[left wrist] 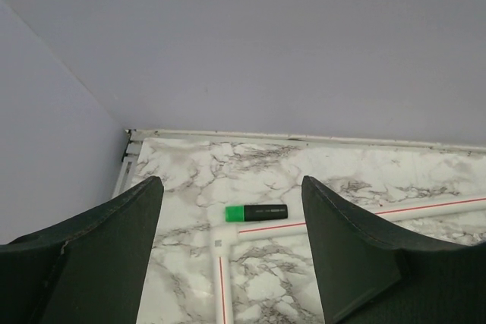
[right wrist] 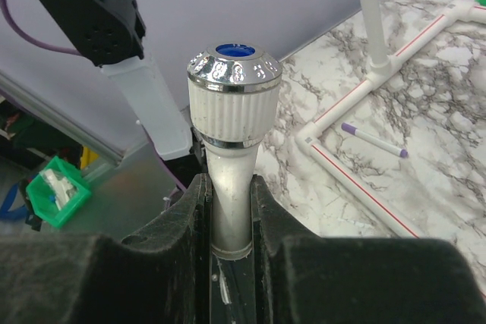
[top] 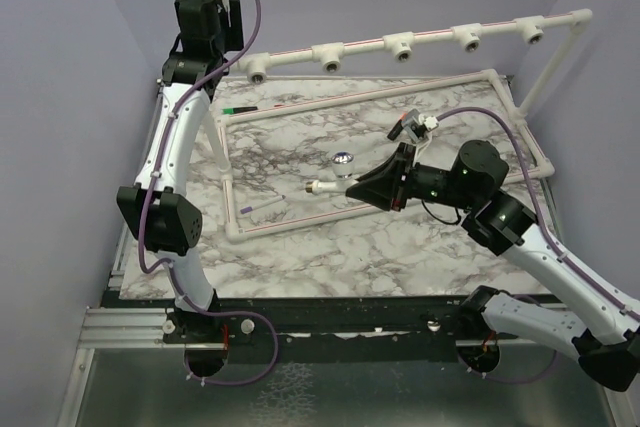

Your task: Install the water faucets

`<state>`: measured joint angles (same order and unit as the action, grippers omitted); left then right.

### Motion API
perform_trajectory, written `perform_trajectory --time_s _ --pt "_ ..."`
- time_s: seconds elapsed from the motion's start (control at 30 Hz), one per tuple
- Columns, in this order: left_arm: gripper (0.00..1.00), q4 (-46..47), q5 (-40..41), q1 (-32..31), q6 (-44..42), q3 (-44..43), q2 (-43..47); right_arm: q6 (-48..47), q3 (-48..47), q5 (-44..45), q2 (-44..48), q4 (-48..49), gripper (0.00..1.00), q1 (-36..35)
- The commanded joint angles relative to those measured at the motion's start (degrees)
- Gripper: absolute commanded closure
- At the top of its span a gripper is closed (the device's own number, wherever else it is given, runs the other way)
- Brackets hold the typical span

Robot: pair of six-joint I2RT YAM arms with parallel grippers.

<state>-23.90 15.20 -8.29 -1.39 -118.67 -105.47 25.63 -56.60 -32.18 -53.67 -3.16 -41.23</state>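
My right gripper (right wrist: 229,187) is shut on the pale stem of a water faucet (right wrist: 231,111). Its ribbed white knob with a chrome cap and blue centre sticks out beyond the fingers. From above, that gripper (top: 352,187) points left, high over the marble table inside the pipe frame, with the faucet (top: 322,187) at its tip. My left gripper (left wrist: 231,187) is open and empty, raised over the far left corner (top: 208,27). A raised white pipe rail (top: 430,39) with several tee sockets runs along the back.
A white pipe frame (top: 232,187) lies flat on the table. A green-capped marker (left wrist: 257,212) rests at its far left corner (top: 240,108), and a purple-tipped pen (top: 262,206) lies near its front pipe. A small chrome piece with a blue spot (top: 343,158) sits on the faucet in the right gripper.
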Motion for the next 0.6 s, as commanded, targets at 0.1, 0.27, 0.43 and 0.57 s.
perform_trajectory --time_s 0.1,0.27,0.43,0.57 --pt "0.26 -5.6 3.8 0.2 0.6 3.4 2.5 -8.3 -5.6 8.5 -2.2 -5.4 1.0 0.0" --pt "0.26 -10.0 6.0 0.2 1.2 5.1 3.6 -11.9 -8.0 15.7 -4.5 -6.4 0.99 -2.1" --pt "0.26 -12.7 4.9 0.2 5.2 8.1 6.2 -16.1 -8.7 29.2 -6.4 -4.0 1.0 -9.0" --pt "0.27 -14.2 3.9 0.1 7.6 11.3 8.8 -19.3 -6.9 39.6 -6.7 1.7 1.0 -12.7"
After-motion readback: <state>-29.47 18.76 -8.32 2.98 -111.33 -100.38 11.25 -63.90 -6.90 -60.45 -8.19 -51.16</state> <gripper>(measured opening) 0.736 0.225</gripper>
